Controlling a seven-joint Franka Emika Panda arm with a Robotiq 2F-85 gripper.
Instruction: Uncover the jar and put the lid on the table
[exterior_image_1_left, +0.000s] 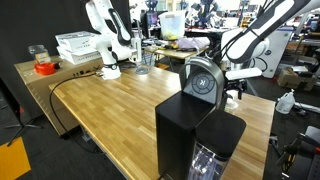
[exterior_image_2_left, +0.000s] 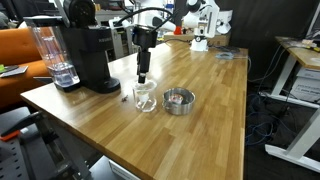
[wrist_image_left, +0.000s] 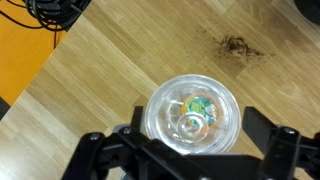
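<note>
Inspection from the remote station, single arm, single claw.

**Position of the work.** The jar (exterior_image_2_left: 145, 97) stands upright on the table (exterior_image_2_left: 210, 130), just beside the coffee machine (exterior_image_2_left: 90, 55) and near a shallow metal dish (exterior_image_2_left: 178, 100), apart from both. Its lid (wrist_image_left: 190, 112) is clear, round and seated on top. Green and orange contents show through it. A smaller ring at the centre may be a knob, but I cannot confirm that.

**State of the claw.** The gripper (exterior_image_2_left: 143, 76) hangs vertically over the jar with its jaws spread wide and nothing between them. In the wrist view the two fingers (wrist_image_left: 100, 152) stand to either side of the lid, clear of its rim, with no contact visible.

**Governing relation.** The jar lies straight below the claw, not off to any side. In the wrist view the lid's centre sits close to midway between the jaws. The jar's long axis is vertical and in line with the approach. The lid is circular, so no wrist rotation looks necessary. I judge the coming move to be a plain descent, then a closure across the lid's rim or knob.

**Limits of evidence.** In an exterior view the coffee machine (exterior_image_1_left: 200, 120) blocks the jar partly, so height above the lid rests mainly on a single exterior view. There the fingertips appear near the lid but not on it.

**Risks.** The clear wall may slide or lift with the lid if the fit is tight. There is bare table (wrist_image_left: 110, 60) beyond the dark stain (wrist_image_left: 235, 45) to set the lid down.
</note>
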